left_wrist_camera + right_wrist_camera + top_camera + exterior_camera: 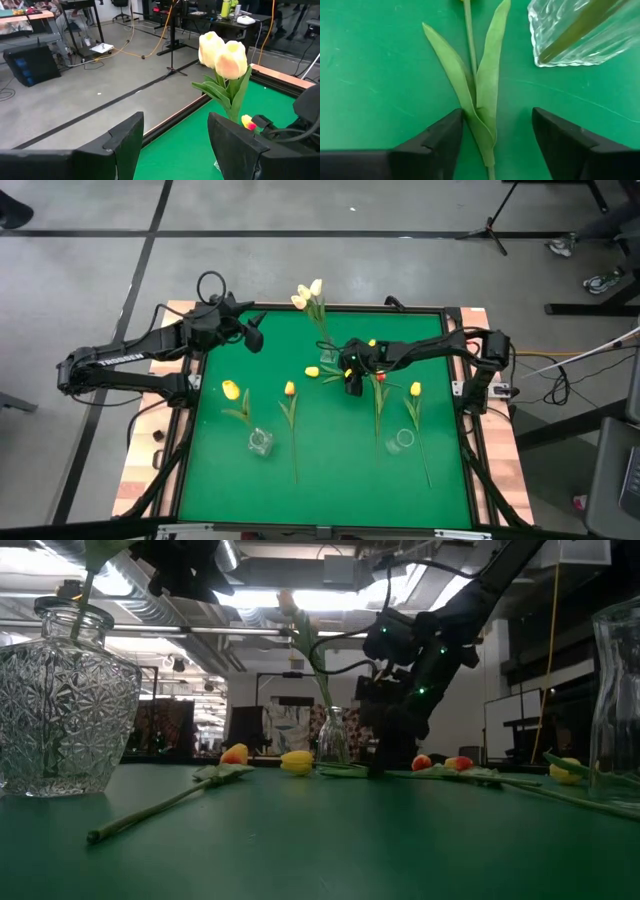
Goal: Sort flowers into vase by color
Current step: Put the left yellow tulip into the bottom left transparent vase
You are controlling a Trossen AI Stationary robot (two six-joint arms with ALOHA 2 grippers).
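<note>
Flowers [289, 408] are lying spread over the green table [330, 470], some white ones standing in a vase [327, 356].
From above, the right gripper [352, 383] is hanging low mid-table; the left gripper [252, 332] is waiting open near the back edge. Right wrist view: open fingers [432, 145] are sitting either side of a stem [470, 47], holding nothing; closing could catch only a leaf [462, 97] and slip.

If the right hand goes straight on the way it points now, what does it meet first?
Most likely the flower stem with its two leaves, lying on the green table between the right hand's open fingers. The glass vase sits off to one side, apparently outside that line.
</note>
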